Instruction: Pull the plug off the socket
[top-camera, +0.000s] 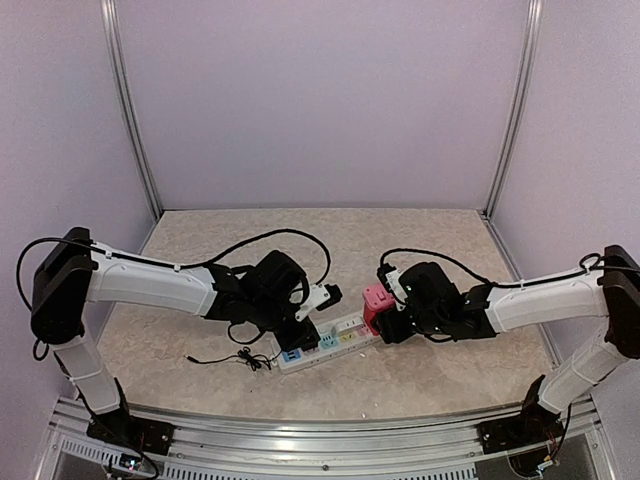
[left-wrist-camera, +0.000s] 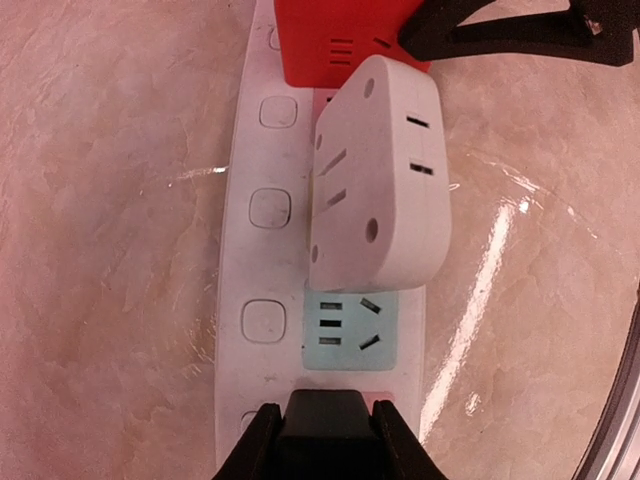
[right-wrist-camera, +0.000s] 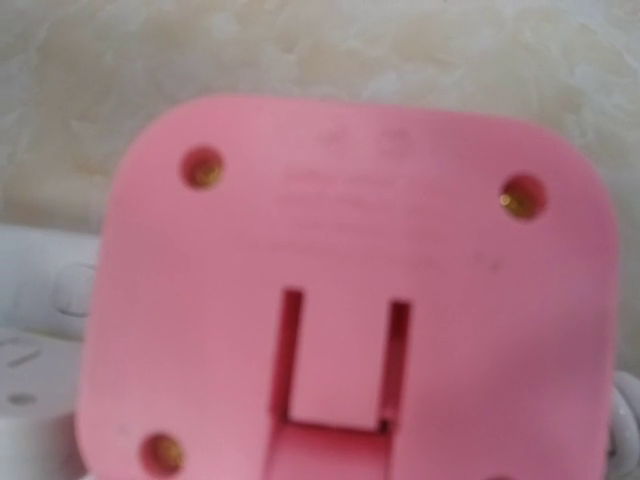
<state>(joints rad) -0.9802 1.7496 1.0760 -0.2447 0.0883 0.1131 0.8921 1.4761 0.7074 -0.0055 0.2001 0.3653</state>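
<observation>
the long white plastic power strip (top-camera: 330, 347) lay flat and slightly slanted on the beige marbled tabletop (top-camera: 200, 250), near its front middle, with its pastel outlet faces up. the pink square plastic plug (top-camera: 375, 303) stood upright on its right end, with rounded corners and brass screws at the corners.

The power strip (top-camera: 330, 345) lies slantwise on the table (top-camera: 420, 250) between the two arms, with its left end nearer the front edge. The left gripper (top-camera: 292, 335) hangs over that left end, and the right gripper (top-camera: 385, 310) meets the plug (top-camera: 376, 305) over the right end. Between them an adapter (left-wrist-camera: 378, 175) sits on the strip just beside the plug, with a bare outlet (left-wrist-camera: 348, 330) on its other side. A thin cable (top-camera: 235, 358) lies on the table to the left of the strip.
</observation>
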